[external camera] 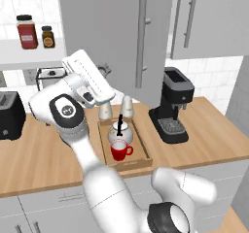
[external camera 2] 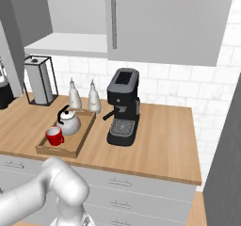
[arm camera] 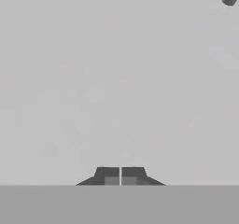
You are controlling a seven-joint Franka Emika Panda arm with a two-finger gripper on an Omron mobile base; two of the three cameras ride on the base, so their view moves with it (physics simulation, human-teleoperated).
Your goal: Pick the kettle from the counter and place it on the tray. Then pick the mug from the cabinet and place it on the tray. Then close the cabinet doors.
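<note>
The white arm climbs from its base, elbow bent high, forearm angling up and to the left. The wrist tips the hand forward at its end. In the hand view the gripper (arm camera: 120, 176) has its two dark fingertips (arm camera: 107, 175) pressed together, just a thin seam between them, with nothing between the pads.

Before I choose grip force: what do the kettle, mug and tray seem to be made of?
Kettle: looks like polished metal, silvery-grey with bright highlights, and a thin black handle, maybe plastic. Mug: evenly bright red and glossy, probably glazed ceramic, though enamel or plastic would look alike. Tray: light wood, pale brown and matte like the counter, which shows grain.
</note>
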